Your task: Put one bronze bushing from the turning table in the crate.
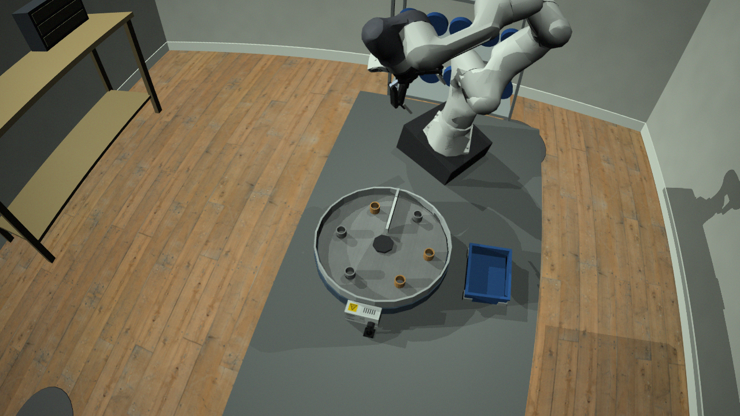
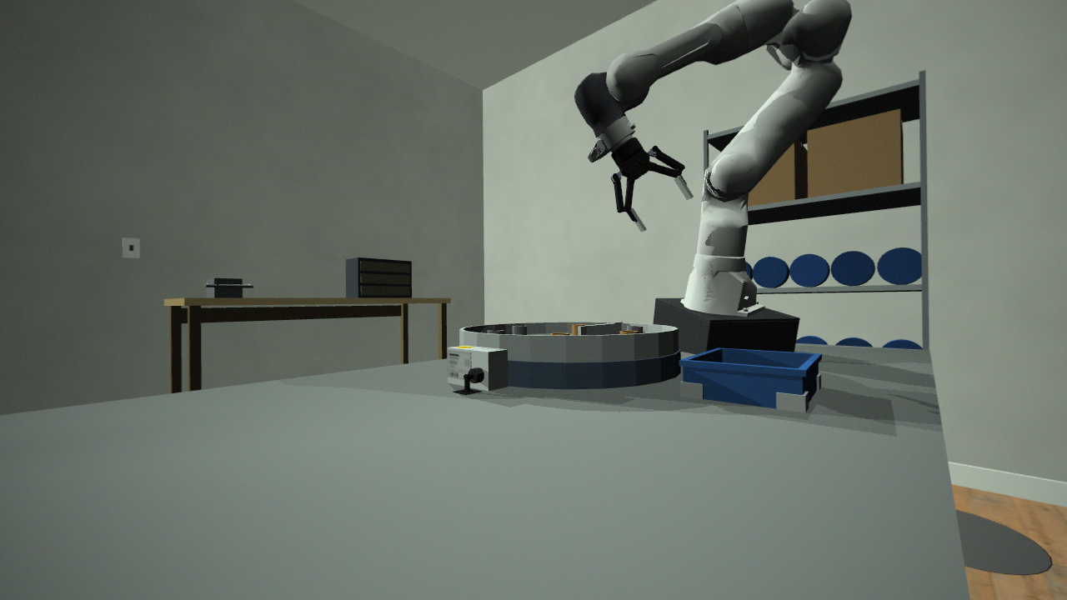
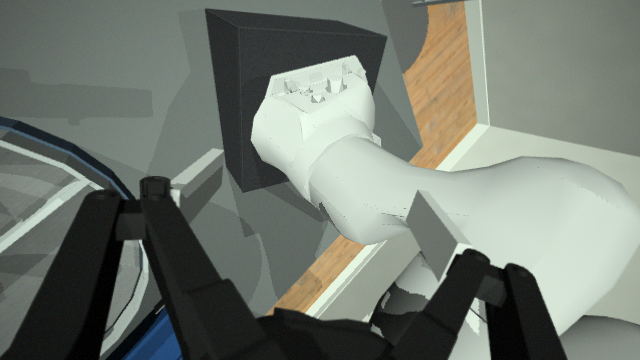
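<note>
The round turning table [image 1: 383, 244] sits on the grey mat and carries three bronze bushings, one at the back [image 1: 374, 208], one at the right [image 1: 429, 253] and one at the front [image 1: 399, 281]. Three grey bushings, one on the left [image 1: 340, 231], one at the front left [image 1: 350, 272] and one at the back right [image 1: 417, 216], stand on it too. The blue crate [image 1: 488, 273] stands empty to the table's right. My gripper [image 2: 656, 200] is open and empty, high above the table's far side near the robot base. In the wrist view the gripper [image 3: 315, 200] faces the base, and the table rim [image 3: 60, 165] shows at the left.
A white divider bar [image 1: 392, 209] lies on the table from the hub [image 1: 383, 244] to the rim. A small control box [image 1: 363, 312] sits at the table's front. The robot's black base [image 1: 444, 147] stands behind. A shelf rack [image 2: 820, 223] and a bench [image 2: 305, 313] are by the walls.
</note>
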Robot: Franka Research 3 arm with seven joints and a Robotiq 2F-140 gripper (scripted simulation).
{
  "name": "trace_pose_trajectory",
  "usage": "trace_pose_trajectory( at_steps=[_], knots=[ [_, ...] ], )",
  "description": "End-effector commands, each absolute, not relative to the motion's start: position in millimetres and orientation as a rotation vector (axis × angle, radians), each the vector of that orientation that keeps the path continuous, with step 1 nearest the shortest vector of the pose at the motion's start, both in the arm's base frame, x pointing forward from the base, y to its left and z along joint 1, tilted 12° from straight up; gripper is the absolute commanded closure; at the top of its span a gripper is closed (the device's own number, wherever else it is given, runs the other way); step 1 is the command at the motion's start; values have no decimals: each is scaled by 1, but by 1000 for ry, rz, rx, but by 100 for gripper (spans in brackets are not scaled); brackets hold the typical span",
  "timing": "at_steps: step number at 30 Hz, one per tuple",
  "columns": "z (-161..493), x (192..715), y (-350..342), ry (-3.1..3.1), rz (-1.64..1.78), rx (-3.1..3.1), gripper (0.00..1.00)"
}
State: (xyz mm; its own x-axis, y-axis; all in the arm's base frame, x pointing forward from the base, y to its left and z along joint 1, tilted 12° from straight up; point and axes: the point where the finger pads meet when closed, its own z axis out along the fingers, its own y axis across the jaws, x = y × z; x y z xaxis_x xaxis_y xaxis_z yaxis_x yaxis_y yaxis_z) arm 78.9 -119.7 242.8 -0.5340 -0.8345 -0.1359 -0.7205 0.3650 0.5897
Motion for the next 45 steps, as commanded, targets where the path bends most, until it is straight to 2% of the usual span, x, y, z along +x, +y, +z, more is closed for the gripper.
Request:
trace_pose_trajectory(
  at_steps=[1, 18, 26, 45],
  knots=[
    [243, 79, -120, -2436, -906, 1405, 0],
    [242, 80, -120, -2438, -904, 1404, 0],
    [202, 160, -101, -2634, -700, 1245, 0],
    [160, 248, -70, -2905, -497, 931, 0]
  ],
)
